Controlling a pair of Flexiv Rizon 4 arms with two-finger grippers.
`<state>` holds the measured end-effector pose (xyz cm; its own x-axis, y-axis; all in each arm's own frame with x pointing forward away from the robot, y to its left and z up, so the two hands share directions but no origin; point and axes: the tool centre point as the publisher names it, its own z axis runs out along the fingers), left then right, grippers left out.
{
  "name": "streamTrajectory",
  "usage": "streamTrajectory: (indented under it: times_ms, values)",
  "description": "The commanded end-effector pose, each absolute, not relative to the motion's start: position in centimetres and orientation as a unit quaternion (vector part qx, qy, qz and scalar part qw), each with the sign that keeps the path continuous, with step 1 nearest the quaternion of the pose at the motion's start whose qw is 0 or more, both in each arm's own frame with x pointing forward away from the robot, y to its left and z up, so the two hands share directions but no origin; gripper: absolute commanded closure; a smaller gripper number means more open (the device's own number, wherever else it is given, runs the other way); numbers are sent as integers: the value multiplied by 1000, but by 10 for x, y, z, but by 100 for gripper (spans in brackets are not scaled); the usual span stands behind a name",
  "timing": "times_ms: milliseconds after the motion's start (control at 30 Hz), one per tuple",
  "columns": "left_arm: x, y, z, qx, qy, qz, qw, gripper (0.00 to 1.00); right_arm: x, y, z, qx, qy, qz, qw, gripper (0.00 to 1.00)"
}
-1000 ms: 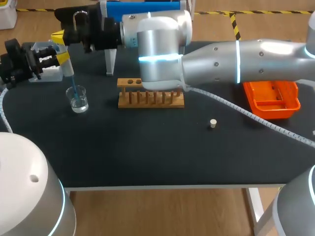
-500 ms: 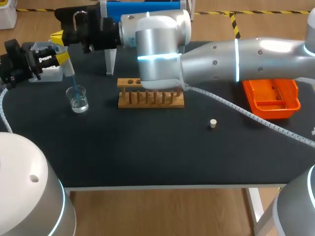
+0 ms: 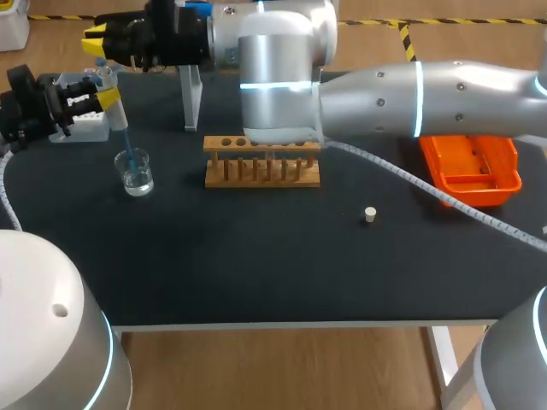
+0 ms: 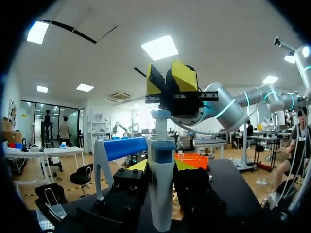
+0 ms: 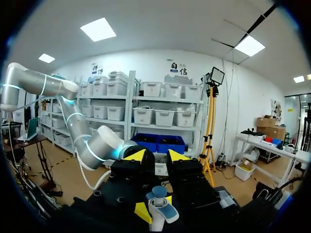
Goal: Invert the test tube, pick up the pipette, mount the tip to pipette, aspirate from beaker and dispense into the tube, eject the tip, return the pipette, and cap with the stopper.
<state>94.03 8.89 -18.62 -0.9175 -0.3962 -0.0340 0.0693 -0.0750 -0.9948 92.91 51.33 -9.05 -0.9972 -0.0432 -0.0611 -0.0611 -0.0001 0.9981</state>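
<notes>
The step in hand is, by my reading, aspirating from the beaker (image 3: 137,174). The left end effector (image 3: 106,99) is clamped on the pipette (image 3: 115,116), gripping its body from both sides. It holds the pipette slightly tilted over the bench (image 3: 256,265), with the blue tip (image 3: 129,152) dipped into the beaker's clear liquid.

The right arm reaches across from the right, past the middle. Its end effector (image 3: 96,39) hangs just above the plunger (image 4: 160,114), yellow tips drawn close together and holding nothing. I cannot tell whether it touches the plunger.

The rack (image 3: 262,162) stands near the beaker, partly under the right arm. I cannot make out the tube in it. The stopper (image 3: 370,214) lies loose on the bench, well apart from the rack.

The next move likely calls for lifting the tip straight out of the beaker without knocking its rim. The pipette then goes over to the tube at the rack. The right arm must move away from the plunger, yet keep clear of the rack. Tilting the loaded tip much could spill liquid.
</notes>
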Motion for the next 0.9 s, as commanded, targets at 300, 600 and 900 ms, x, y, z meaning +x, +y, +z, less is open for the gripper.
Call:
streamTrajectory:
  times_ms: [300, 600, 900]
  values:
    - [941, 90, -186, -123, 661, -723, 160, 100, 911, 402, -75, -43, 723, 689, 32, 0]
    - [941, 90, -186, -123, 661, -723, 160, 100, 907, 321, -85, -59, 748, 660, 43, 0]
    - [941, 90, -186, -123, 661, -723, 160, 100, 921, 265, -119, -42, 768, 638, 41, 0]
